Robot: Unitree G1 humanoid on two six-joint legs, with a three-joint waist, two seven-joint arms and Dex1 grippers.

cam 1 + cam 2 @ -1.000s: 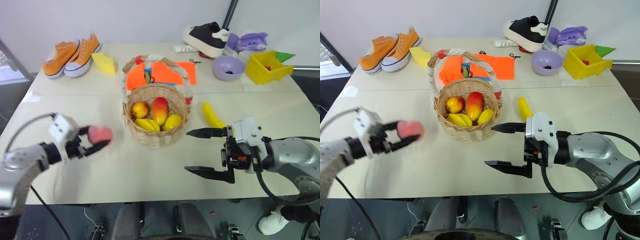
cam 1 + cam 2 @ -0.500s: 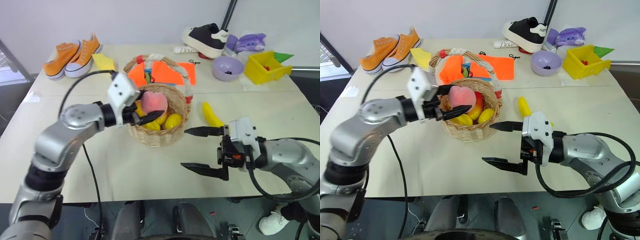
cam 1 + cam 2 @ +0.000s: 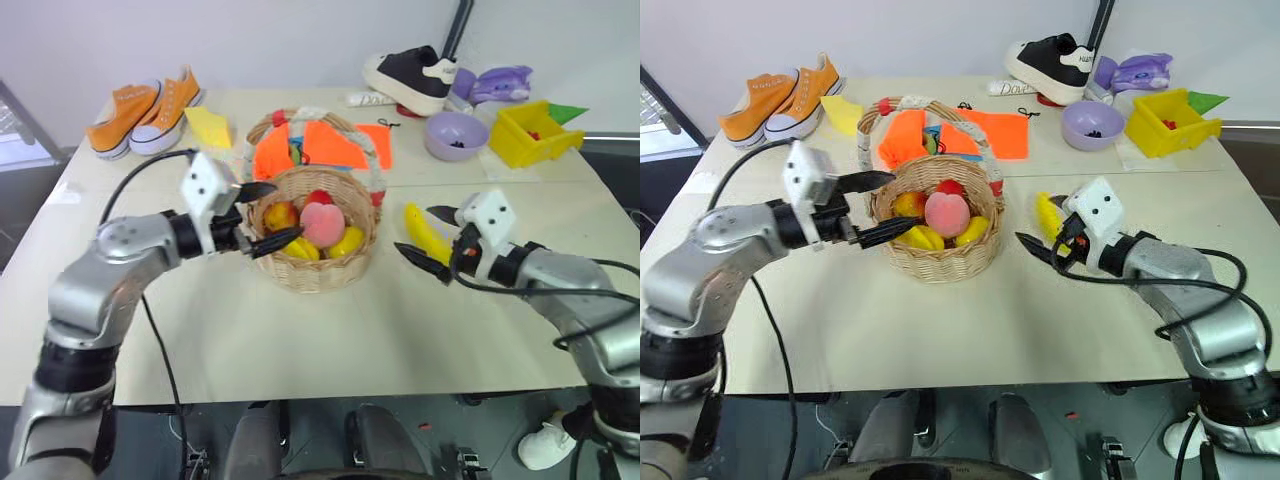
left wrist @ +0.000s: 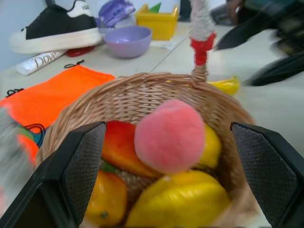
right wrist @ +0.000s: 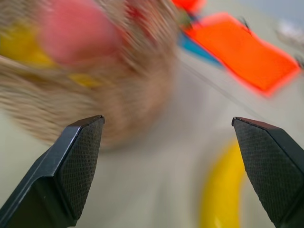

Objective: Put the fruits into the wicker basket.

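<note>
Setting: pale bench [image 3: 300,340] under a white wall, and we're live with clutter strung along the far edge.
Right gripper: right gripper [image 3: 428,233] hangs near the bench's right side, fingers spread wide with nothing between them, straddling the near end of the banana.
Left gripper: left gripper [image 3: 262,213] sits at the basket's left rim, fingers parted wide and empty, one over the rim, one just outside it.
Banana: banana [image 3: 425,232] lies flat on the bench just right of the basket, the one fruit I can see outside it.
Banana handling: my call is light, stiff and smooth-skinned, apt to roll or slip; take it across the thick middle of the curve, not the tapered tips.
Basket: wicker basket [image 3: 318,275] stands mid-bench, upright, handle arching over the back.
Peach: peach [image 3: 322,224] rests on top of the pile inside, free of both grippers.
Peach handling: looks soft and round; needs no more touching.
Other fruit: yellow mangoes [image 3: 347,243] and a red-yellow apple [image 3: 281,217] beneath it, partly hidden by the peach and rim.
Hard to read: the banana's near end is covered by the right fingers; the right wrist view is smeared.
Far edge: orange shoes [image 3: 145,110], purple bowl [image 3: 457,135], yellow bin [image 3: 537,135].
</note>
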